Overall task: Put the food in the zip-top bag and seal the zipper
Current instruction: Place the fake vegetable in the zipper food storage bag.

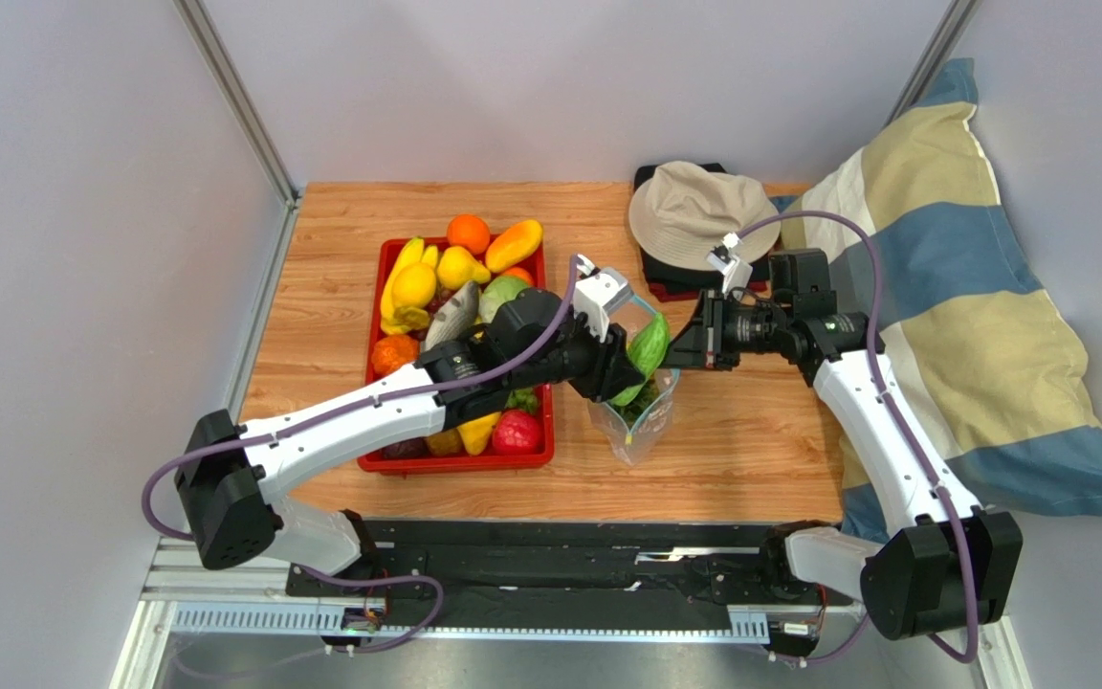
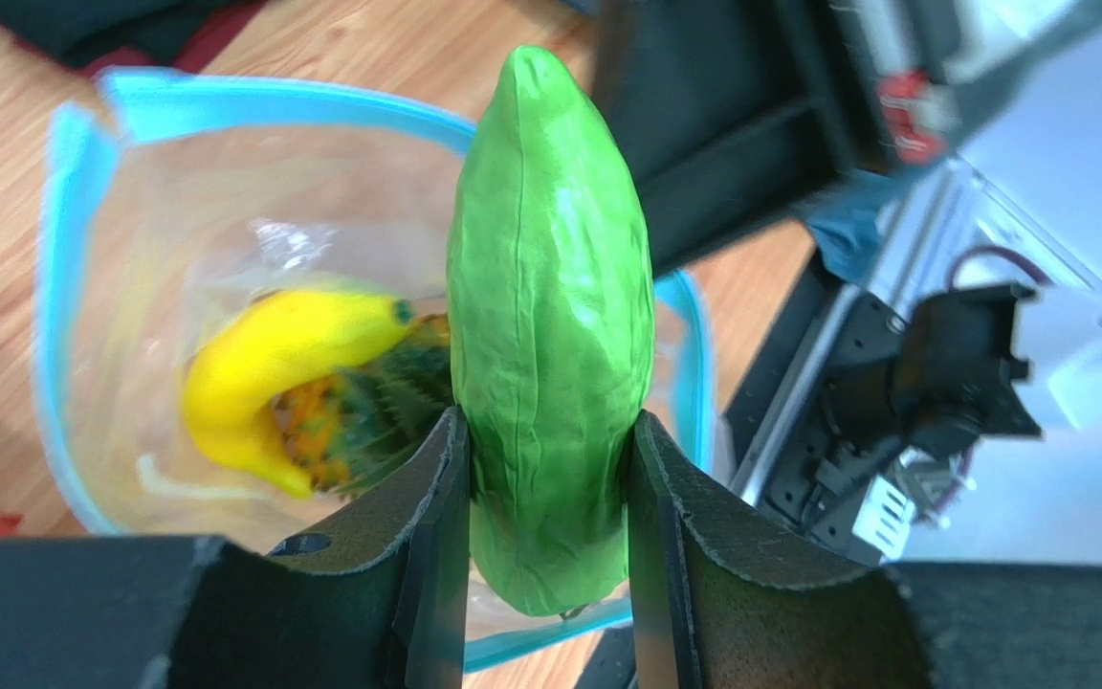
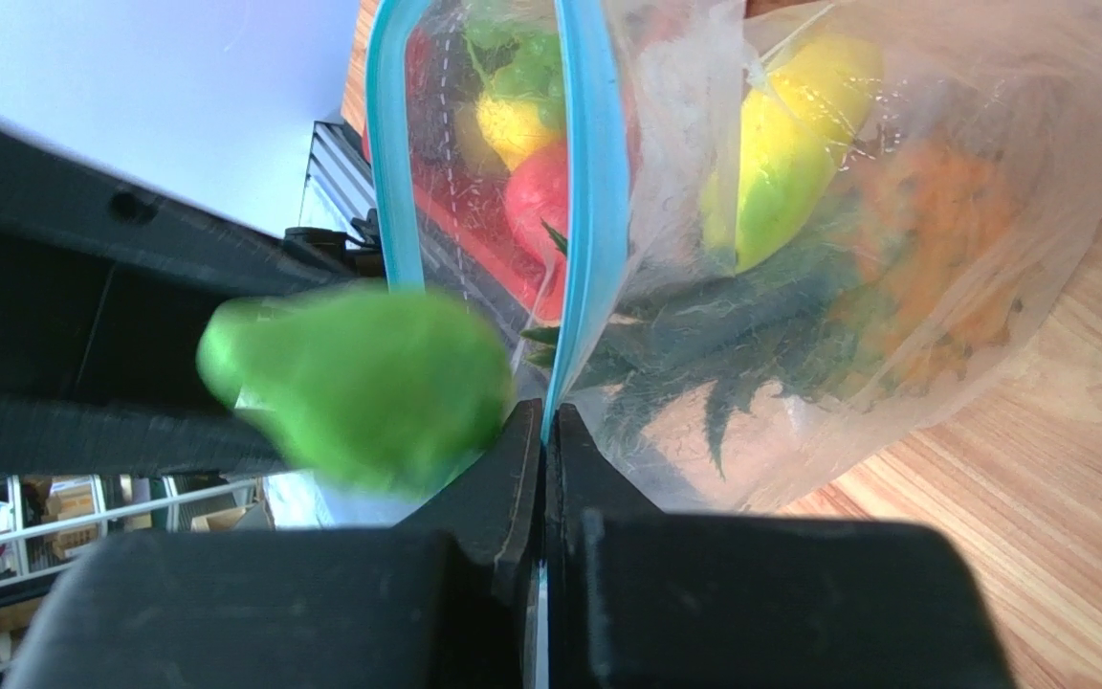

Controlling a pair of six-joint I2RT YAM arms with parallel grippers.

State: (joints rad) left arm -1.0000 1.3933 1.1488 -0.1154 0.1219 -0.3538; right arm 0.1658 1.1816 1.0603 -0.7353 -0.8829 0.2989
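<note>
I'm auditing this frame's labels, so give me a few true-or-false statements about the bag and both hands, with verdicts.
1. The left hand grips the cucumber over the zip-top bag. True.
2. The bag is empty. False: a yellow fruit and a pineapple lie inside.
3. The right hand pinches the zipper. True.
4. The zipper is sealed. False: the mouth gapes open.
</note>
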